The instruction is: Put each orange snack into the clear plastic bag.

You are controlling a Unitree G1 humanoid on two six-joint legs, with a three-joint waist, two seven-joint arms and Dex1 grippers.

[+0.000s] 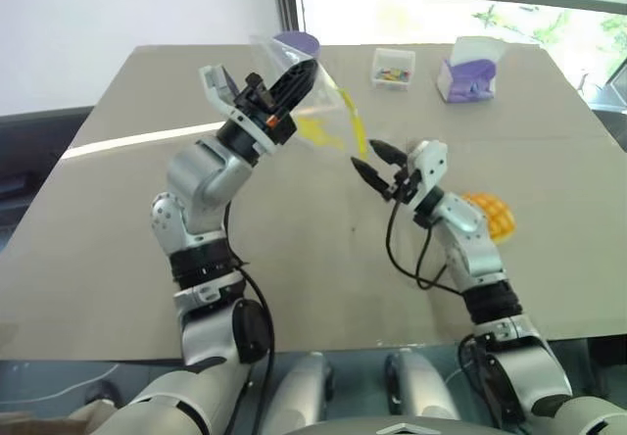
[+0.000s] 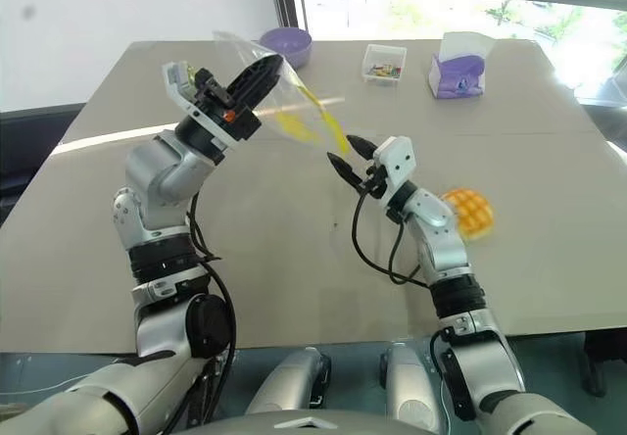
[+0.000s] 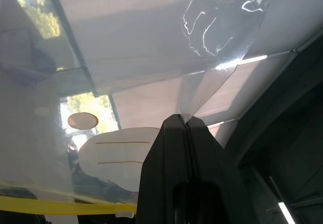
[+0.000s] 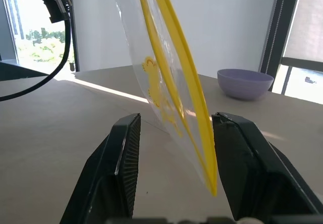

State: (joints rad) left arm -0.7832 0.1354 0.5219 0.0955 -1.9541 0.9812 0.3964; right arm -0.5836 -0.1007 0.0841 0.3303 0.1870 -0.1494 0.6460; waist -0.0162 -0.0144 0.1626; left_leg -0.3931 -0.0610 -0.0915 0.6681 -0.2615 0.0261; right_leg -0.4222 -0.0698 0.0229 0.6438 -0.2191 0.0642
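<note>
Left gripper [image 1: 294,87] clamping empty clear plastic bag [image 1: 328,112]

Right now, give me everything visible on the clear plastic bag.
The clear plastic bag is thin, crinkly, transparent film with a yellow seal strip along one edge and a yellow print on its face. It hangs in the air above the table, pinched at its upper part by the shut left claw. Its yellow-edged lower corner dangles between the fingers of the open right claw, which are not closed on it. It looks empty.
</note>
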